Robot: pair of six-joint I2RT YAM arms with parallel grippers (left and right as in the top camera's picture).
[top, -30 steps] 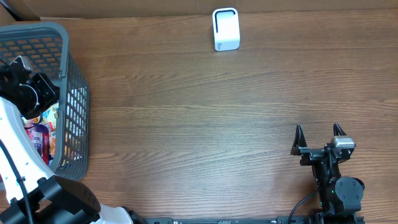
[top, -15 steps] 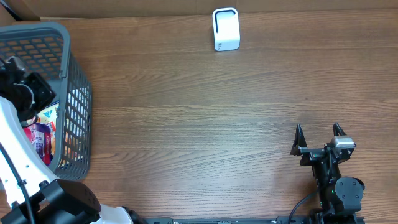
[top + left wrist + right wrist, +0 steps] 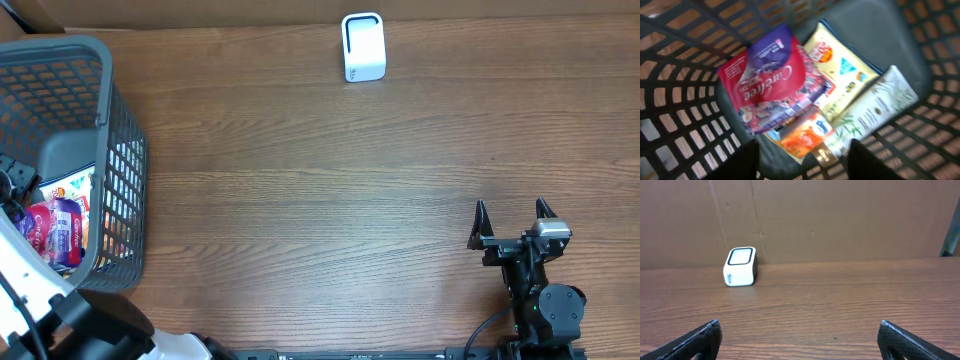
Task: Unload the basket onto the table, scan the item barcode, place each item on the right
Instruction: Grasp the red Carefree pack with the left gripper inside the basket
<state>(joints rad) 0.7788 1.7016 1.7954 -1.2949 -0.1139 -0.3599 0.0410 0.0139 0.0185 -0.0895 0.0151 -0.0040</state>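
At the near edge of the desk the right tool stands wide open and empty. The left tool hangs inside the basket, fingers apart, gripping nothing, above a red pouch, yellow packet and white tube. The scanner stands at the far edge

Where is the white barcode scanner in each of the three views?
Overhead: the scanner stands at top centre, by the cardboard wall.
Left wrist: not in it; only the basket interior shows.
Right wrist: the scanner is left of centre, before the same wall.
Shared landmark: the cardboard wall.
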